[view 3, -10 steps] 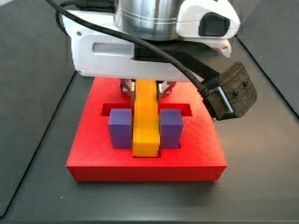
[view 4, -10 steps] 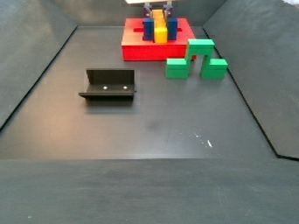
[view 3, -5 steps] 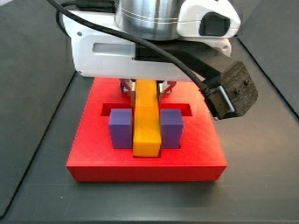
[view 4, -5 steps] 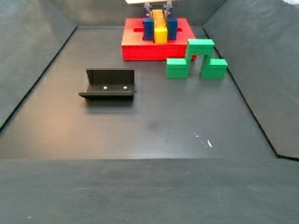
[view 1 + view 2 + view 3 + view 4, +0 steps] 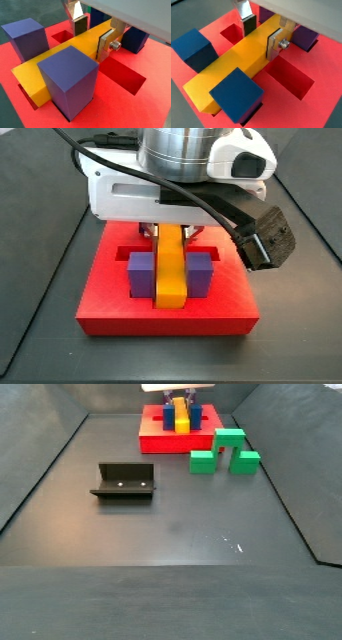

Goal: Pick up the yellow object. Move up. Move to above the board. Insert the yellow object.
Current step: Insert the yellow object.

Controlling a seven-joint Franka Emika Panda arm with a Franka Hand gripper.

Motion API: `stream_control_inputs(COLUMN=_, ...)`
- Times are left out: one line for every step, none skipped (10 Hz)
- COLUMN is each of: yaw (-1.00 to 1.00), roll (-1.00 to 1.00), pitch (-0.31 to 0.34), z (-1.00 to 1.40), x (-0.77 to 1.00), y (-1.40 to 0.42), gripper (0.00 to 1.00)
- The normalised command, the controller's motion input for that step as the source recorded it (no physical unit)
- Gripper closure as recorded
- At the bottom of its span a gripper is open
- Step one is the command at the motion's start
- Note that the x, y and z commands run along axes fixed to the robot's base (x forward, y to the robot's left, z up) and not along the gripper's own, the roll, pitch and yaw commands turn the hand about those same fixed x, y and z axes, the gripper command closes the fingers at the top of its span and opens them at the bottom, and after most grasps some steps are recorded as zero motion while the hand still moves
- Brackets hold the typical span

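Board [image 5: 167, 318]: large red square block, found at 12 o'clock on the floor in a side view [image 5: 160, 444]; recessed slots visible in both wrist views.

Gripper [image 5: 93, 36]: positioned low over the board's far half; silver finger plates [image 5: 276, 44] are seen clamped on the yellow object. Compared with the side views a second ago, the wrist housing is seen marginally shifted, while the bar's position between the posts is unchanged. Insertion is therefore judged essentially complete, with release outstanding.

Yellow object [image 5: 168, 270]: long bar, laid in the board's central slot, flanked by the purple posts [image 5: 139, 274]; in a wrist view [image 5: 241, 62] it passes between dark-blue posts [image 5: 236, 92].

Green stepped block [image 5: 221, 452]: at 4 o'clock of the board, just beside it.

Fixture [image 5: 123, 482]: dark bracket, at 7 o'clock of the board, well apart.

Floor [image 5: 174, 534]: dark grey, matt, with sloping dark walls all round.
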Motion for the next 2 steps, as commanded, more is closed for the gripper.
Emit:
stream_control_inputs(yaw=0.00, roll=-0.01, pitch=-0.046, z=-0.05, x=0.00, y=0.00, gripper=1.00)
stream_control_inputs(yaw=0.00, roll=0.00, pitch=0.000, z=0.00, x=0.00, y=0.00, gripper=1.00)
